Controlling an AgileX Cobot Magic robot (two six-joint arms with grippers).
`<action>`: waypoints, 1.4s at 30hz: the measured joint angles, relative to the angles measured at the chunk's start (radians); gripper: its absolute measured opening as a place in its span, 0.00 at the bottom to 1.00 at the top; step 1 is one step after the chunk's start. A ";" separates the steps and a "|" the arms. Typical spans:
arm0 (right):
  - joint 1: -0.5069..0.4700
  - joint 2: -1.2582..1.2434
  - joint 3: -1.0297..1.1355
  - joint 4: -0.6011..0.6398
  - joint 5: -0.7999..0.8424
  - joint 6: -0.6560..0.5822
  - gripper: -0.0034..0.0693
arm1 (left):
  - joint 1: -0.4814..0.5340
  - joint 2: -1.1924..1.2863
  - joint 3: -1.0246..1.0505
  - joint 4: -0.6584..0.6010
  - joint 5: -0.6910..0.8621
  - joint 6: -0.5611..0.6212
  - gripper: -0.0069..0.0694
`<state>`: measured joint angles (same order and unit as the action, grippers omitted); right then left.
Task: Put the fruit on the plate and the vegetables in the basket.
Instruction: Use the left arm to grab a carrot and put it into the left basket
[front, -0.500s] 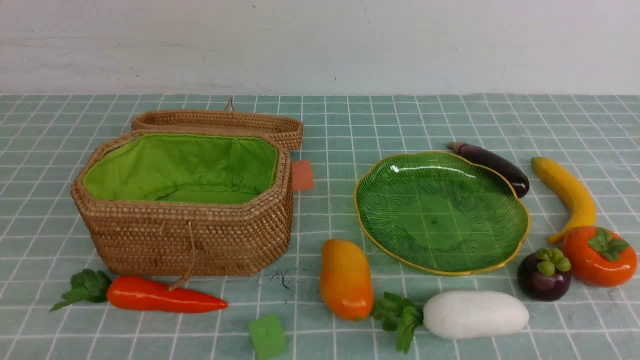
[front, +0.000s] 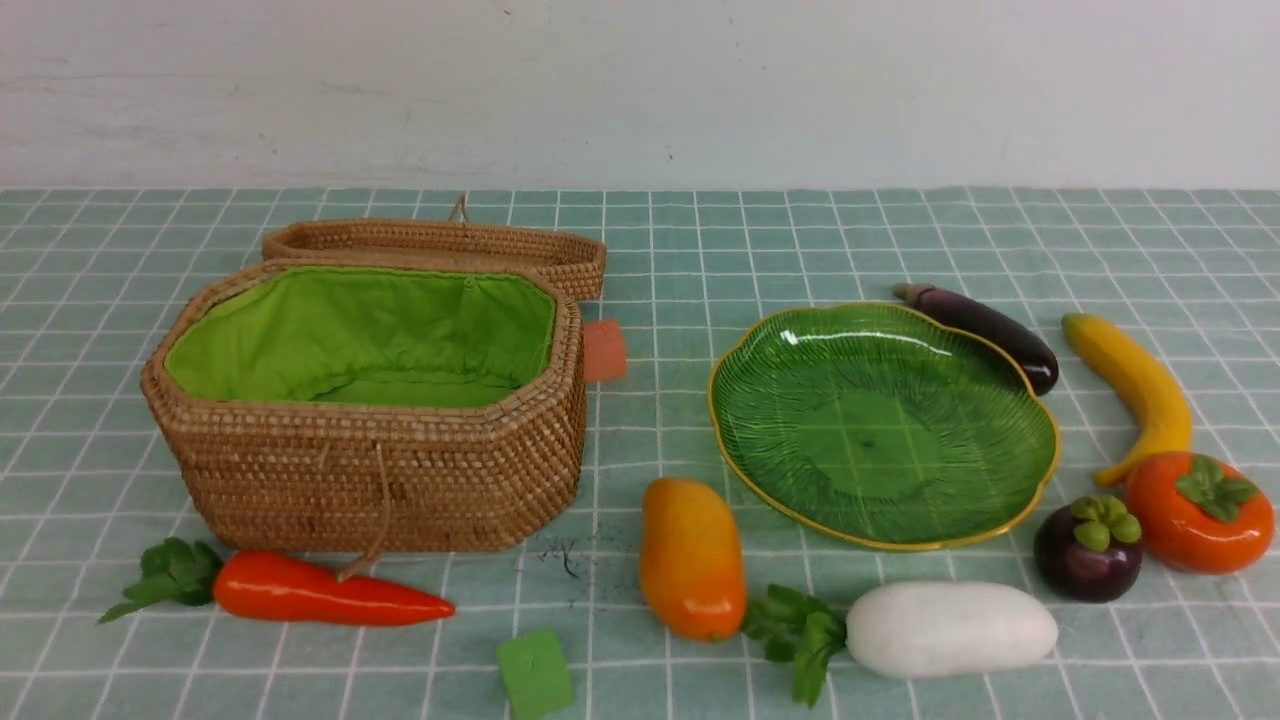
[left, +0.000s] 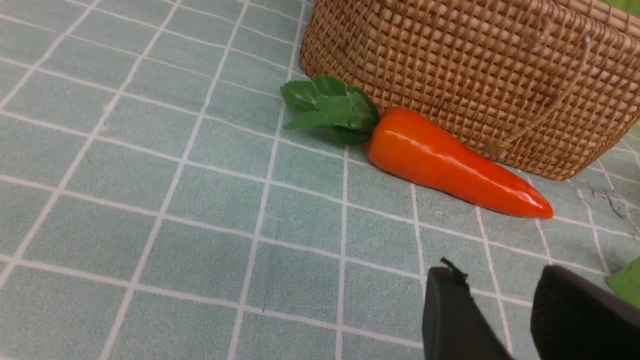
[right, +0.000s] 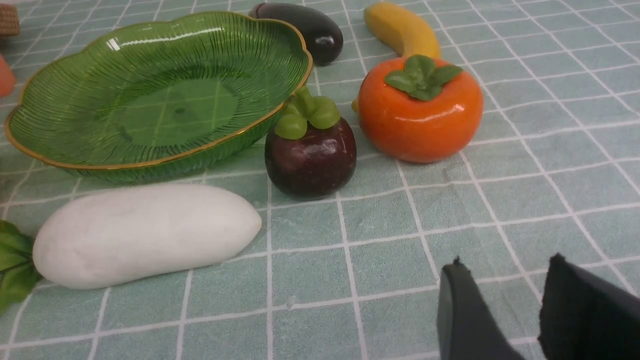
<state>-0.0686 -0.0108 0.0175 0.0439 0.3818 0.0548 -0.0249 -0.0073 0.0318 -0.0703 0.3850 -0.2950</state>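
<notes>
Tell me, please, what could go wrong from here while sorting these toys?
The carrot lies right beside the basket wall, leaving little room for a grasp. The round mangosteen sits close to the persimmon and plate; it may roll when nudged. The eggplant looks similarly dark purple, inviting a mix-up.

The light is bright and even, and it comes from above. Shadows are soft and small, tucked under the basket (front: 380, 480) and the mango (front: 692, 560). White shiny streaks sit on the plate (front: 870, 336), the carrot (left: 450, 160), the persimmon (right: 420, 120) and the mangosteen (right: 320, 150). The front picture looks a little pale and soft. In the wrist pictures the left claw (left: 500, 285) and right claw (right: 505, 280) are dark and a bit blurry
</notes>
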 joint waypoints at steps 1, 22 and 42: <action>0.000 0.000 0.000 0.000 0.000 0.000 0.38 | 0.000 0.000 0.000 0.000 0.000 0.000 0.40; 0.000 0.000 0.000 0.000 0.000 0.000 0.38 | 0.000 0.000 0.000 -0.345 -0.362 -0.286 0.40; 0.000 0.000 0.009 0.291 -0.287 0.297 0.38 | -0.047 0.327 -0.580 -0.254 0.460 0.246 0.07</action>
<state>-0.0686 -0.0108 0.0266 0.3346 0.0943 0.3518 -0.0720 0.3199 -0.5478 -0.3242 0.8453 -0.0488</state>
